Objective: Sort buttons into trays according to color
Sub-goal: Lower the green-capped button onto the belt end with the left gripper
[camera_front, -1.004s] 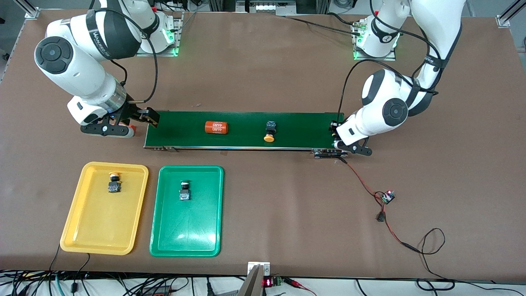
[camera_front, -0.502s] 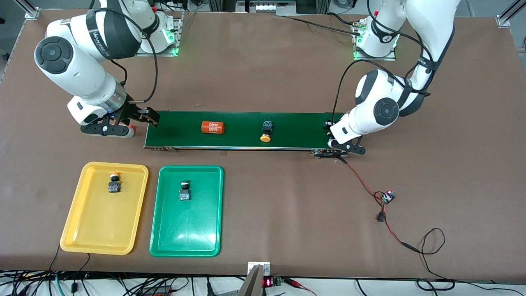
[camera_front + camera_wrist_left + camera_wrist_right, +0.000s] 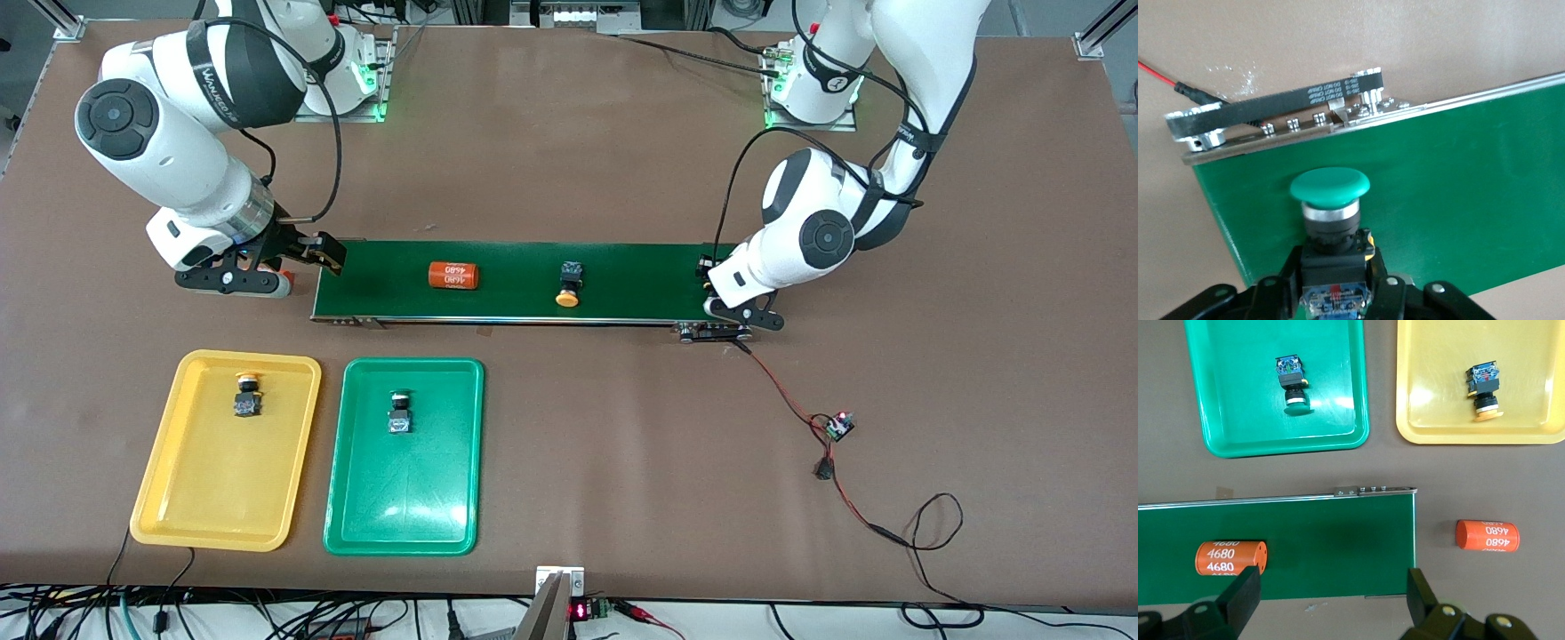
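Low in the front view, toward the right arm's end of the bench (image 3: 622, 462), lie the yellow tray (image 3: 222, 489) and, beside it, the green tray (image 3: 400, 507). One yellow button (image 3: 246, 396) lies in the yellow tray and one green button (image 3: 400, 414) in the green tray. Across the middle of the frame runs the dark belt (image 3: 516, 302). On it lie an orange cylinder (image 3: 452, 276) and a second yellow button (image 3: 567, 284). The right tool (image 3: 307, 253) hangs spread wide over one belt end, with a second orange cylinder (image 3: 1487, 535) on the bench beside it. At the other end the left tool (image 3: 1335, 280) pinches a second green button (image 3: 1329, 187), over the belt.
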Controlling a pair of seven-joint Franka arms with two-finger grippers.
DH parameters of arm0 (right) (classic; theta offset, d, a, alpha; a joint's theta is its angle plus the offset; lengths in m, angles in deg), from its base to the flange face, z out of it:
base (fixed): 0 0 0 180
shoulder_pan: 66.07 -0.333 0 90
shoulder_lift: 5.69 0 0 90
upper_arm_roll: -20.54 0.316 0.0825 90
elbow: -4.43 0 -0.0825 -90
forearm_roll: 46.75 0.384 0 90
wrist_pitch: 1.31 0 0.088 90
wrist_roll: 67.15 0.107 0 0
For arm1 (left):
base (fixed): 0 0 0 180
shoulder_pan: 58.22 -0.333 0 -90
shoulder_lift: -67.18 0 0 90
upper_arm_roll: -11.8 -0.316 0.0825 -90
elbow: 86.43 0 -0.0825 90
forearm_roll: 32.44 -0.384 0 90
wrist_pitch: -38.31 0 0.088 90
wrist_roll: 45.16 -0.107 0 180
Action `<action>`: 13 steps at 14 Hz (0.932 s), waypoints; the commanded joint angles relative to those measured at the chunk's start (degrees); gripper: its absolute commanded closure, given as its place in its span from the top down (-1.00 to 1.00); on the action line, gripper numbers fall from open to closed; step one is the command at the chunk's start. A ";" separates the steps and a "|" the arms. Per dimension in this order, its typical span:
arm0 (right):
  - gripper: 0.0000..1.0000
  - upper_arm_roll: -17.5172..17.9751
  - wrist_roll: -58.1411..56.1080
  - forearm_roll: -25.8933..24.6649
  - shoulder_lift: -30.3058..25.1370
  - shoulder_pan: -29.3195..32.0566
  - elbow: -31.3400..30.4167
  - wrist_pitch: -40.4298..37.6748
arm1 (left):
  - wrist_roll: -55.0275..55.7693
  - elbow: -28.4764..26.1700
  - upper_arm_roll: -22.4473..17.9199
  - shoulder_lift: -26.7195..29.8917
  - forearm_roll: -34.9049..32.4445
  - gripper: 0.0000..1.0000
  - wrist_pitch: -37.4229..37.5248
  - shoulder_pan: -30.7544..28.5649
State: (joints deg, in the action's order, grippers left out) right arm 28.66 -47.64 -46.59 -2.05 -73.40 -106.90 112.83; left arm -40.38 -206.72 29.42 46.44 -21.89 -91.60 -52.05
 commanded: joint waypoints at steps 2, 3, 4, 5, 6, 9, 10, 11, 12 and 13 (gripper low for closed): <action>0.94 0.85 0.87 1.33 -1.70 0.91 -1.52 0.11 | -0.57 -1.35 -0.66 2.53 1.58 1.00 1.40 0.43; 0.94 0.85 1.66 1.33 -1.61 0.82 -1.52 0.11 | -0.56 -0.82 -0.66 4.19 1.58 1.00 3.24 0.34; 0.94 0.85 1.76 1.33 -1.70 0.73 -1.52 0.11 | -0.48 0.49 -0.66 5.60 1.58 1.00 5.43 0.25; 0.94 0.85 1.84 1.33 -1.70 0.73 -1.52 0.20 | -0.30 2.41 -0.66 7.27 1.58 1.00 9.11 0.08; 0.94 0.85 1.85 2.29 -1.70 0.65 -1.52 0.20 | -0.30 4.78 -0.66 8.16 1.58 1.00 12.63 -0.27; 0.94 0.85 2.89 5.82 -1.52 0.73 -1.69 0.20 | -0.39 12.60 -1.01 8.87 0.97 1.00 20.81 -2.02; 0.94 0.85 3.60 5.82 -1.44 0.65 -1.69 0.37 | -0.65 15.24 -1.01 8.87 0.79 1.00 22.66 -3.51; 0.94 0.85 3.86 5.82 -1.44 0.56 -2.04 0.72 | -0.65 17.79 -1.01 8.87 0.70 1.00 24.42 -5.62; 0.94 0.85 3.87 5.90 -1.35 0.56 -2.13 0.90 | -0.65 19.81 -1.01 8.87 0.70 1.00 25.22 -7.47; 0.94 0.85 3.87 5.91 -1.26 0.56 -2.22 1.25 | -0.56 21.66 -1.44 8.87 0.70 1.00 25.49 -8.79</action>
State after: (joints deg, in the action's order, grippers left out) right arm 28.81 -44.64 -41.91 -2.05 -73.41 -107.50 112.95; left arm -40.38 -189.62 28.13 56.24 -21.89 -68.70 -57.81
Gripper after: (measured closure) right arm 0.026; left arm 0.000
